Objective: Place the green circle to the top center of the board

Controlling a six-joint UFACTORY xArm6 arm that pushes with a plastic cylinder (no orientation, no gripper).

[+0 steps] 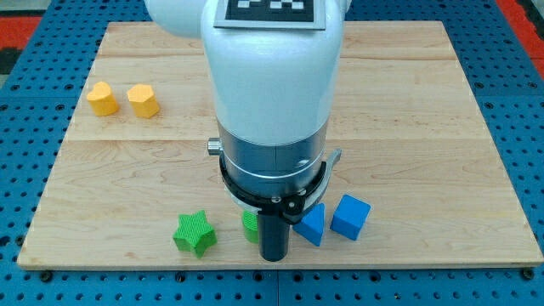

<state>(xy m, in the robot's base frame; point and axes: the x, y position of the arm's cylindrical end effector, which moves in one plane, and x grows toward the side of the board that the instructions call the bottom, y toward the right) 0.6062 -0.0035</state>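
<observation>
The green circle (250, 226) lies near the view's bottom centre of the wooden board (408, 127), mostly hidden behind my rod and the arm's body. My tip (272, 257) is right beside it, on its right and slightly below, seemingly touching. A green star (195, 233) lies to the circle's left.
Two blue blocks lie right of the tip: one (312, 225) partly behind the arm, and a blue cube (350, 216). Two yellow blocks (102, 99) (143, 100) sit at the view's upper left. The arm's white body (272, 85) covers the board's centre and top centre.
</observation>
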